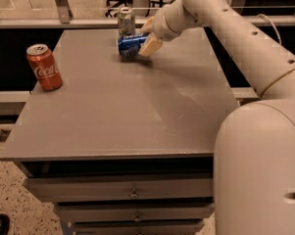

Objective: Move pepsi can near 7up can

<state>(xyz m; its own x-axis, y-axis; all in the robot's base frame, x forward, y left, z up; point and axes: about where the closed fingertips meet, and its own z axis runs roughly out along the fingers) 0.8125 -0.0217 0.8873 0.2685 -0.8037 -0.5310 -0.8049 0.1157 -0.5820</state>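
Under the front edge of the worktop (137, 111) sit drawers (132, 192). By the left edge stands a red can (44, 67). Close to the far edge, the gripper (144, 39) is letting go of the pepsi can (130, 44), lying on its side. Just behind it, the 7up can (126, 21) stands at the far edge.

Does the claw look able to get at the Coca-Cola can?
Probably not yet: the claw, far across the table, is still letting go of the pepsi can. Nothing stands between it and the Coca-Cola can.
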